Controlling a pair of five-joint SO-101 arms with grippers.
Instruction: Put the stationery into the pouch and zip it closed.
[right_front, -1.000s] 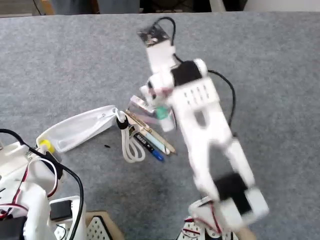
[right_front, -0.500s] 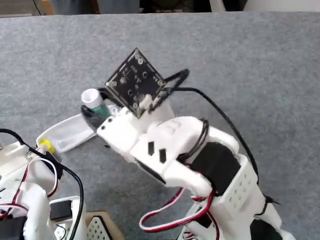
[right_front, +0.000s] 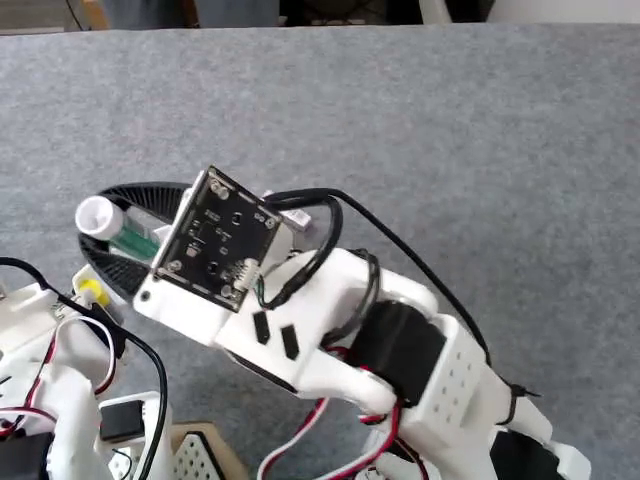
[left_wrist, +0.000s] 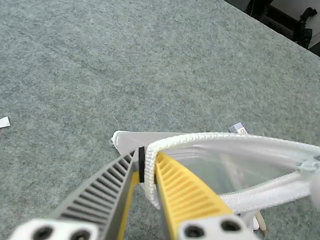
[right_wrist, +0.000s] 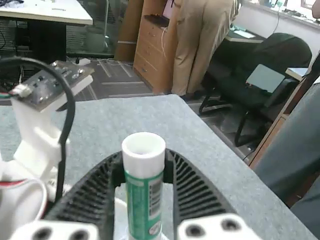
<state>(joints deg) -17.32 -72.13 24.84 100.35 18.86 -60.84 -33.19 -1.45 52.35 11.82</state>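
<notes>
My right gripper (right_front: 100, 232) is shut on a glue stick (right_front: 105, 222) with a white cap and green body, held upright between its black fingers (right_wrist: 95, 200). It hangs at the left of the table, over the spot where the pouch lies, and hides most of the pouch in the high view. My left gripper (left_wrist: 145, 157), with one grey and one yellow finger, is shut on the rim of the clear white pouch (left_wrist: 220, 165). The pouch's mouth stands open, its white zipper tape (left_wrist: 260, 192) curving away. The yellow fingertip (right_front: 92, 291) sits just below the glue stick.
The right arm (right_front: 400, 350) spans the table's middle and covers whatever lies beneath it. The left arm's base (right_front: 60, 400) fills the near left corner. A small white scrap (left_wrist: 4, 122) lies on the grey cloth. Open cloth stretches to the far and right sides.
The right arm has swung left from the pens in the middle, carrying the glue stick, and now hangs over the pouch. The left arm has kept still.
</notes>
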